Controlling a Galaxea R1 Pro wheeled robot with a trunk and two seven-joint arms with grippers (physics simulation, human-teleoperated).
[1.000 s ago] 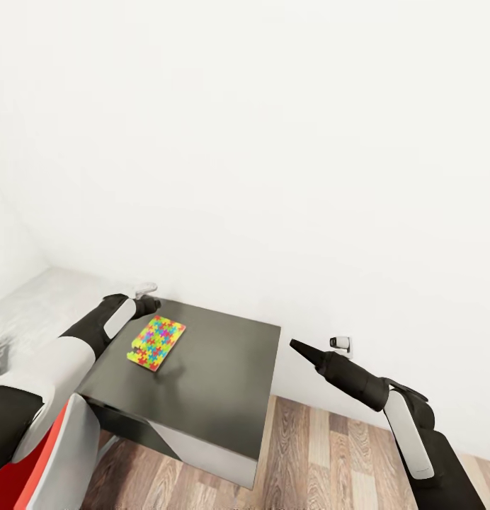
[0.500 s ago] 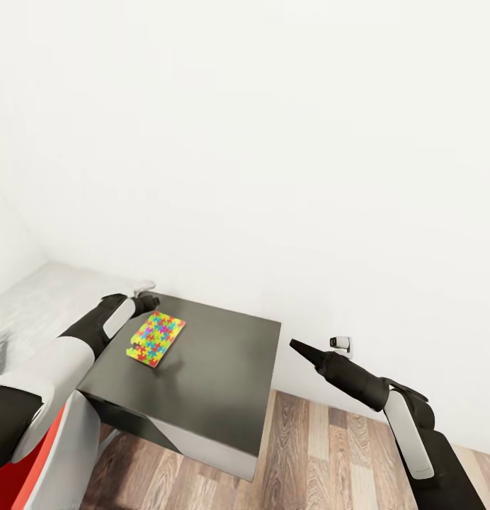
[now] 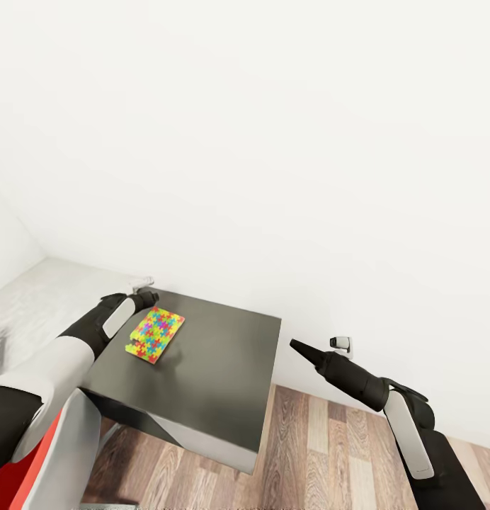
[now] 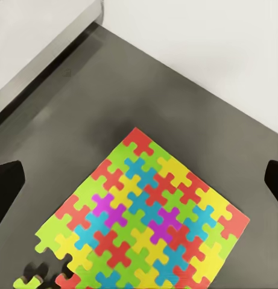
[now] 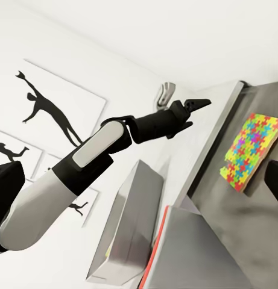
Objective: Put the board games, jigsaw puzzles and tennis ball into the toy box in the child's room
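A: Head view, where's the toy?
B: The thin multicoloured jigsaw puzzle square [image 3: 155, 334] lies flat on the dark grey cabinet [image 3: 224, 368], far-left part; the left end effector [image 3: 147, 293] hovers just beyond it.
A: Left wrist view?
B: Its fingers [image 4: 7, 183] spread apart, puzzle between.
A: Right wrist view?
B: The right end effector [image 3: 296, 346]: dark tips [image 5: 6, 180] apart, clamping nothing.

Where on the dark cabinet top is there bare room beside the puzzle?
The dark cabinet top is bare from the puzzle across to its wall-side and floor-side edges. It is tight only at the puzzle's corner, where the left gripper hangs, jaws open.
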